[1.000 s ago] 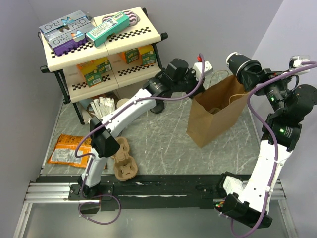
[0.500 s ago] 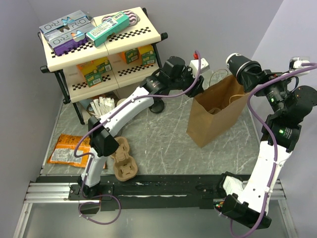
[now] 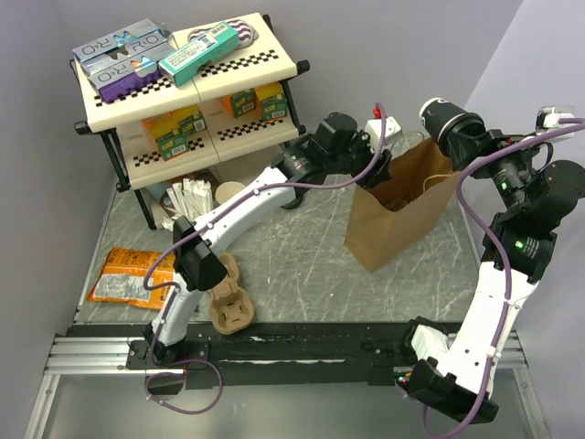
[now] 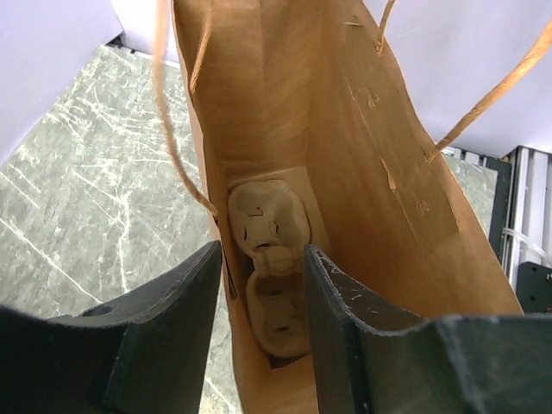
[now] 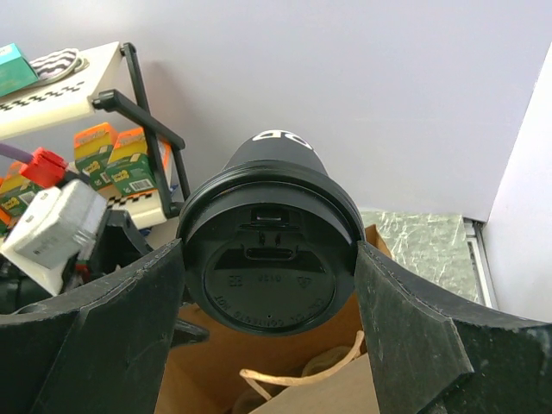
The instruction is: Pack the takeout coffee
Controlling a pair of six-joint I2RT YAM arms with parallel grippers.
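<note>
The takeout coffee, a dark cup with a round black lid, is held on its side above the brown paper bag, lid towards the right wrist camera. My right gripper is shut on it, one finger on each side of the lid; in the top view the cup hangs over the bag's far right corner. My left gripper stands open over the bag's left rim, with the bag wall between its parted fingers, gripping nothing. A pulp cup carrier lies at the bottom of the bag.
A two-tier checkered rack with boxes stands at the back left. Below it are a cup of white sticks and a paper cup. An orange snack packet and a second pulp carrier lie near the left arm's base.
My left gripper has gone from shut to open and shifted right, over the bag's mouth. The right arm with the cup has barely moved.
</note>
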